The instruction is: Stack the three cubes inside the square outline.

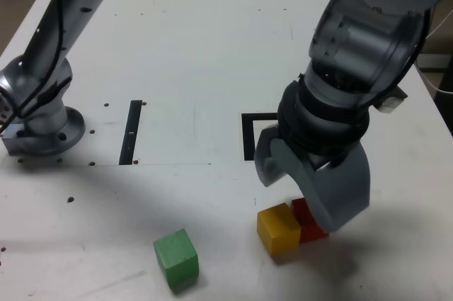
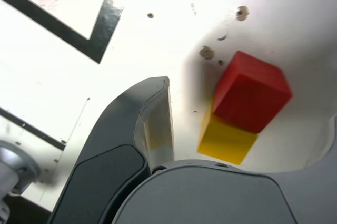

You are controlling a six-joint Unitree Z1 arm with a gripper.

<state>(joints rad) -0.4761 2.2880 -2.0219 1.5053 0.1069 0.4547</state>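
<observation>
Green cube sits nearest, alone on the white bench. Yellow cube and red cube touch side by side, to the exterior view's right of it. Over them hangs the pincer, jaws wide and holding nothing (red partly hidden behind one jaw). Just beyond lies the square outline, with no cube inside.

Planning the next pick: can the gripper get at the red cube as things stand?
Probably yes. The open gripper hangs right over the red cube, but the yellow cube sits tight against one side, so only the other faces look free.
</observation>
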